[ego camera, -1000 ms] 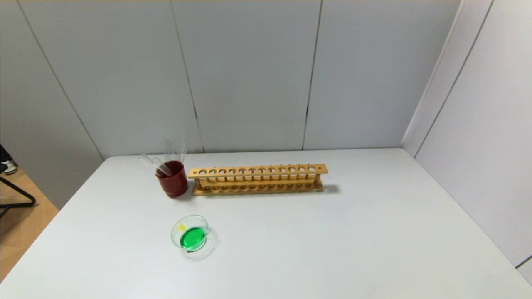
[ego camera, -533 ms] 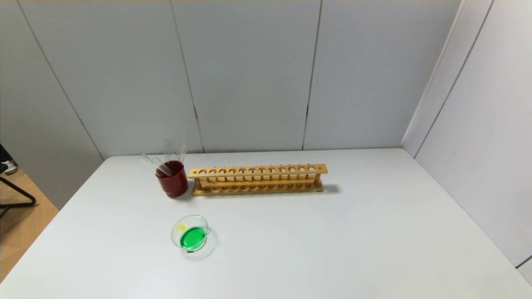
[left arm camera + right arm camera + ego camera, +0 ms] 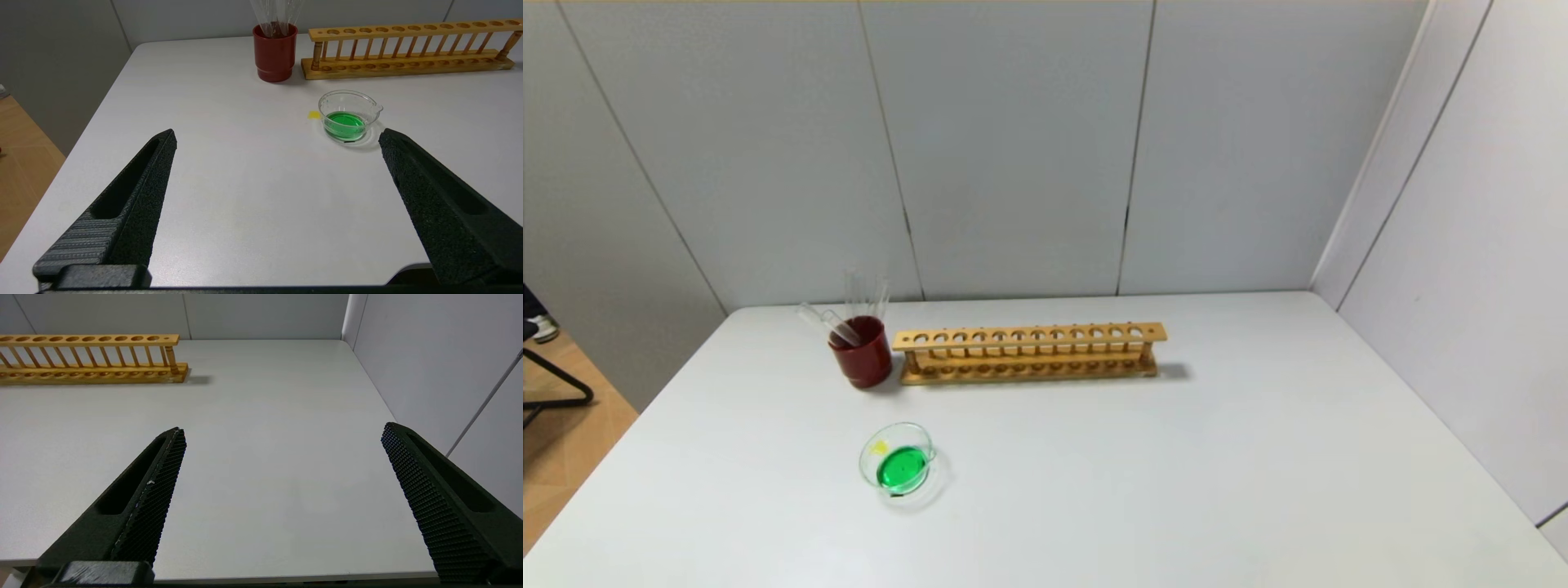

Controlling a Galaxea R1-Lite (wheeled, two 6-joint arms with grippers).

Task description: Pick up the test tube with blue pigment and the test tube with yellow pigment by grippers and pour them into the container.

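The container is a small clear glass dish on the white table, front left of centre, with green liquid in it. It also shows in the left wrist view. Several clear test tubes stand in a dark red cup, their bases hidden inside it. No tube with blue or yellow liquid shows. My left gripper is open and empty over the table's front left, well short of the dish. My right gripper is open and empty over the table's front right. Neither gripper shows in the head view.
An empty wooden test tube rack stands right of the red cup at the back. A small yellow mark lies on the table beside the dish. Grey walls close the back and right sides. The table's left edge drops to the floor.
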